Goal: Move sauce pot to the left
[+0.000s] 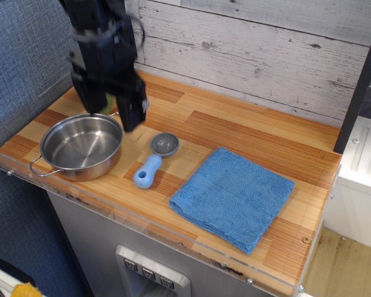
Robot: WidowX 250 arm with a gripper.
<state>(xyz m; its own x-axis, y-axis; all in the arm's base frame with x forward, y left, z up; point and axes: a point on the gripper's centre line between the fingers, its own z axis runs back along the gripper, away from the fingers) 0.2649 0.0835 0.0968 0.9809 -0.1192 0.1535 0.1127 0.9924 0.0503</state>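
Count on tabletop [235,127]:
- pot [81,146]: 1, steel, near the front-left corner, sitting flat.
- scoop [156,158]: 1, grey bowl with blue handle, just right of the pot.
- cloth [232,197]: 1, blue, folded square, toward the front-right.
- green item [109,101]: 1, mostly hidden behind the arm at the left; kind cannot be told.
- gripper [113,116]: 1, above the pot's rear rim.

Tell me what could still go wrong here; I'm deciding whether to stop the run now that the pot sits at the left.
The sauce pot rests near the counter's front-left edge, its loop handle pointing at the rim, so a nudge might push it against the clear guard. The gripper hangs just above the pot's far rim, and a sideways retreat could clip it. The scoop lies close to the pot's right and could get knocked.
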